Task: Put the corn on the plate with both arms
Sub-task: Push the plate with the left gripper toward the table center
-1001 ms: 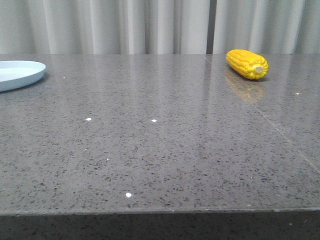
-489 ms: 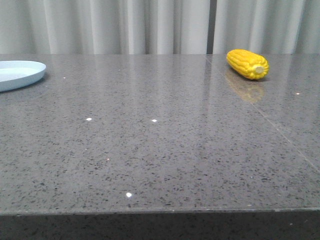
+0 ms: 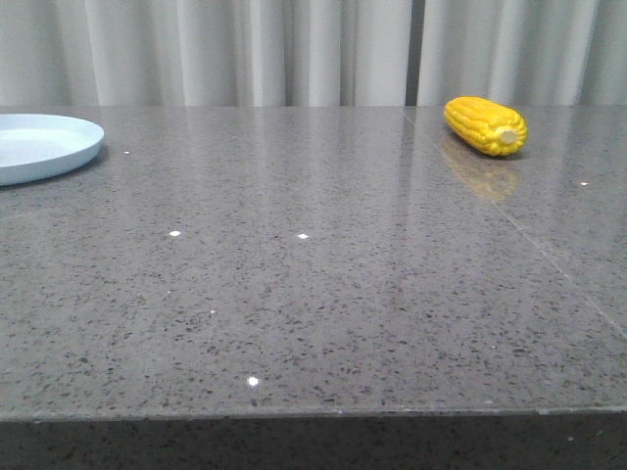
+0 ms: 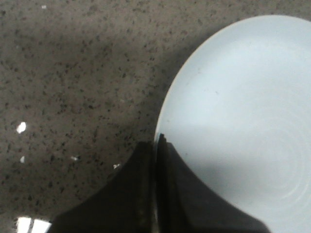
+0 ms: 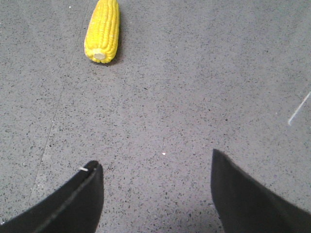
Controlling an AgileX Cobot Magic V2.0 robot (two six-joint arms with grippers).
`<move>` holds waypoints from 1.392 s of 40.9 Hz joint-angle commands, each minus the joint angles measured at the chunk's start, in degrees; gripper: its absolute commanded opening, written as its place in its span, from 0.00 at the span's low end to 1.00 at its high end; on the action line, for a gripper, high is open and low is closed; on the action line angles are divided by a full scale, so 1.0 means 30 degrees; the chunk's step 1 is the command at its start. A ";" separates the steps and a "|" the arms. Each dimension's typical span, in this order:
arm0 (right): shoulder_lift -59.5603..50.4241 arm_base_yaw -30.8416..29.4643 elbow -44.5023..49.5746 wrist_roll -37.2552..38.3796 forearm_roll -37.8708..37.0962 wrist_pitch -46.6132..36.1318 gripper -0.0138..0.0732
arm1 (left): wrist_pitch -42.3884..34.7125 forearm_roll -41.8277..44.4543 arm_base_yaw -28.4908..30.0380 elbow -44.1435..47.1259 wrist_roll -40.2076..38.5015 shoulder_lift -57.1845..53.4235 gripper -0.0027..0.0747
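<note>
The yellow corn (image 3: 485,125) lies on the grey table at the back right, its pale stub end facing the front. In the right wrist view the corn (image 5: 102,30) is well ahead of my right gripper (image 5: 155,160), which is open over bare tabletop. The pale blue-white plate (image 3: 39,147) sits at the far left edge of the front view, partly cut off. In the left wrist view my left gripper (image 4: 156,138) is shut on the rim of the plate (image 4: 243,121), with one finger over the plate and the other over the table. Neither gripper shows in the front view.
The grey speckled table (image 3: 313,294) has a seam (image 3: 509,220) running from the back centre to the right edge. White curtains (image 3: 294,49) hang behind it. The table's front edge (image 3: 313,413) is near the bottom of the front view.
The plate has slid a little to the right into the front view. The corn has not moved.
</note>
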 commanded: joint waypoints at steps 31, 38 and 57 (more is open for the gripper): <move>0.0150 0.0032 -0.0639 -0.0210 0.0000 -0.1350 0.73 | -0.1006 -0.1711 -1.0462 -0.3546 -0.3410 0.0309 0.01; 0.0150 0.0032 -0.0639 -0.0210 0.0000 -0.1350 0.73 | -0.0517 -0.1371 -1.0494 -0.3574 -0.3678 0.0254 0.01; 0.0150 0.0032 -0.0639 -0.0210 0.0000 -0.1350 0.73 | 0.0407 -0.0883 -1.0611 -0.3056 -0.4250 0.0032 0.01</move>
